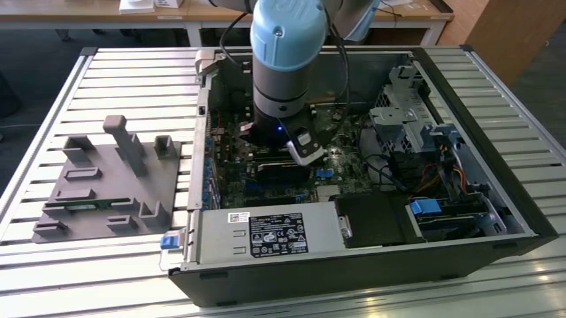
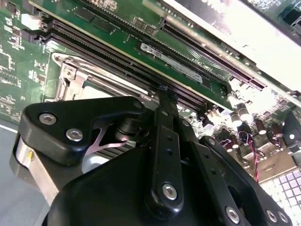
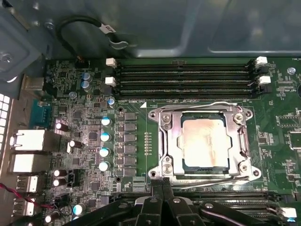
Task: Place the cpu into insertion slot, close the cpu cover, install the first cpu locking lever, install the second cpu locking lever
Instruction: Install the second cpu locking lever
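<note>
Pale silvery-beige square cpu [image 3: 205,141] sits in socket under closed silvery metal frame cover [image 3: 165,141]. Black gripper [image 3: 162,184], fingers pressed together, at socket edge; lever-locking step, needs careful press

The exterior view looks down from above and in front at the open computer case [image 1: 354,199] on a slatted table [image 1: 53,99]. Both wrist views sit inside the case, close above its motherboard [image 3: 84,117], sharing the silvery cpu cover [image 3: 202,115] [image 2: 70,80].
</note>
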`<state>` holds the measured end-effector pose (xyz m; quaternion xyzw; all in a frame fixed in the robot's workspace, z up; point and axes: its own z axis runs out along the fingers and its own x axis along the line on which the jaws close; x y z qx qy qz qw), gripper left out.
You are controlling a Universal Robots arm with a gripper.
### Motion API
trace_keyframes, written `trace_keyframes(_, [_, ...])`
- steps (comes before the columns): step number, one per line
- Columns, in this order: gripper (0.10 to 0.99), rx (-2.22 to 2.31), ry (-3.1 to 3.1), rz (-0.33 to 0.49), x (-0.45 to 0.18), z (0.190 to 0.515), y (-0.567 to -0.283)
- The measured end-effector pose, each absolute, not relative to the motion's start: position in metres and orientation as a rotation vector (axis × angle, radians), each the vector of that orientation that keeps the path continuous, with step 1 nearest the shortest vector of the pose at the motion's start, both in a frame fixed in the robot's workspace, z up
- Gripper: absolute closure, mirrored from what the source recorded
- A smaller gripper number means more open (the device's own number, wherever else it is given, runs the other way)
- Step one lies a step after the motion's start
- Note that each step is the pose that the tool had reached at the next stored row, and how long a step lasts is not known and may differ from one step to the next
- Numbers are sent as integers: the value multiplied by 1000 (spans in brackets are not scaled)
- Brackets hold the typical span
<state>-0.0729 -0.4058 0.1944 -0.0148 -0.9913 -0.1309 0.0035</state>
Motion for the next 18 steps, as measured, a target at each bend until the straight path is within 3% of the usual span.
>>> trace_keyframes(8, [980, -47, -3096, -484, -74, 192, -406])
trace_keyframes(18, [980, -46, -3091, -512, -79, 187, -406])
